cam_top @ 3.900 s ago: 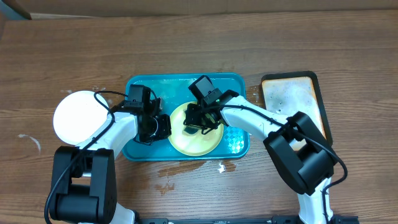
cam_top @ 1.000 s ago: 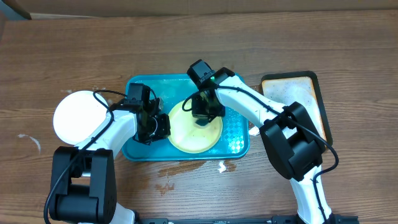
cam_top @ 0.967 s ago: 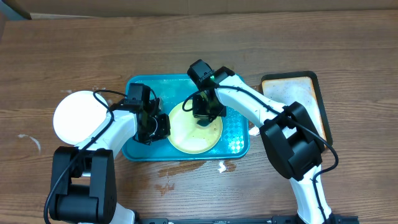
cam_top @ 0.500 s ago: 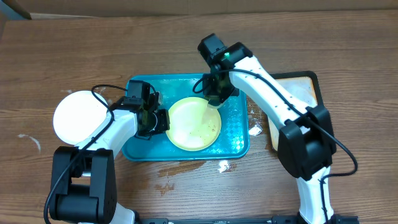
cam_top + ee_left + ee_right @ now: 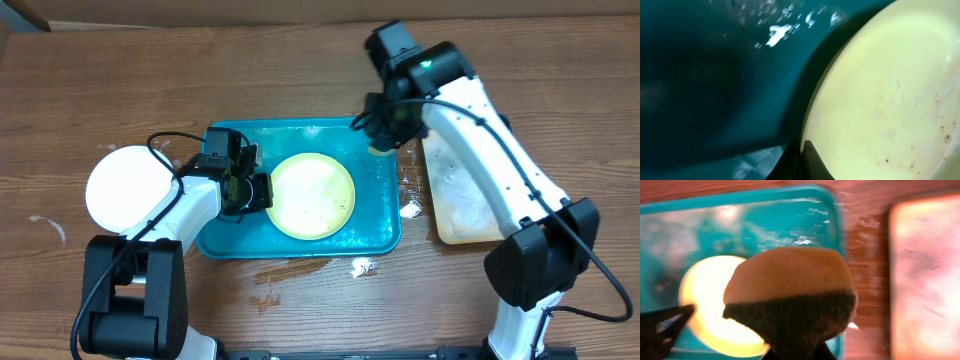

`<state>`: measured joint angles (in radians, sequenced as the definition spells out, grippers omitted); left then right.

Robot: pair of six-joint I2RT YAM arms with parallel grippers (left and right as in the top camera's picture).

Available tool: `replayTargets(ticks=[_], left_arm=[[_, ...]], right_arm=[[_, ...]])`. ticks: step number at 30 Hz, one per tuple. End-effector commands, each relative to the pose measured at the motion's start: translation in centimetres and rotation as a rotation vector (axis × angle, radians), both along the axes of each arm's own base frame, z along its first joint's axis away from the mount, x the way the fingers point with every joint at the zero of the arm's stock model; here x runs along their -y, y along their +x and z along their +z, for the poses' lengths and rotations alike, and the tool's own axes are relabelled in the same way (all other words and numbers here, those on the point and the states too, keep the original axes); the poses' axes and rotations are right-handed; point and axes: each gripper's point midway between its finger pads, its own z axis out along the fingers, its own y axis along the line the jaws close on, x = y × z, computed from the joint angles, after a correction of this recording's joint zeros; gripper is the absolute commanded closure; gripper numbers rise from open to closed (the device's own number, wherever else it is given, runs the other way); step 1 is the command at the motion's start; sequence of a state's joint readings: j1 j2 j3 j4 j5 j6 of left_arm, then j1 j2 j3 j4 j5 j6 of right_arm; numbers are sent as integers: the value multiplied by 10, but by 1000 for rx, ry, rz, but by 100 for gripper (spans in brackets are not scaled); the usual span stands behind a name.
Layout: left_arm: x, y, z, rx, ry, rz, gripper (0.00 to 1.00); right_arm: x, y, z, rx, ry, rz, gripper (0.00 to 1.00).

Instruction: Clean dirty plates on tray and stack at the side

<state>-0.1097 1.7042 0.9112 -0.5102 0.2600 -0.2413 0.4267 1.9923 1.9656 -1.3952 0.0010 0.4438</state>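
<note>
The tray (image 5: 372, 230) lies flat on the bench (image 5: 300, 70), long axis left to right. The yellow-green plate (image 5: 312, 195) lies flat in the tray's middle. The white plate (image 5: 123, 190) sits on the bench, left of the tray.

The left pincer (image 5: 256, 192) meets the yellow-green plate's left rim, with one finger (image 5: 814, 162) at that rim. It is shut.

The right pincer (image 5: 384, 140) hangs over the tray's far right corner, apart from the yellow-green plate. It is clamped on a sponge (image 5: 790, 280). The beige tray (image 5: 470, 200) lies to the right.
</note>
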Motion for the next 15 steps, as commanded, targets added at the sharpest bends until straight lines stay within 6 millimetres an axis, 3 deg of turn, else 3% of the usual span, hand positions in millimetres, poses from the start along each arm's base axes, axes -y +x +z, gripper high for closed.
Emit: replayTargets(ticks=[1,6,15], left_arm=[[-19,13,13,19,108,61,96],[-53,12,36,-39,301,152,96],[-68,36,106,3,379,252,96]], right_arm=[[30,6,16,38,-52,-56,96],[74,6,13,13,-153,-164,96],[105,-1,-2,-60,-178,-227,96]])
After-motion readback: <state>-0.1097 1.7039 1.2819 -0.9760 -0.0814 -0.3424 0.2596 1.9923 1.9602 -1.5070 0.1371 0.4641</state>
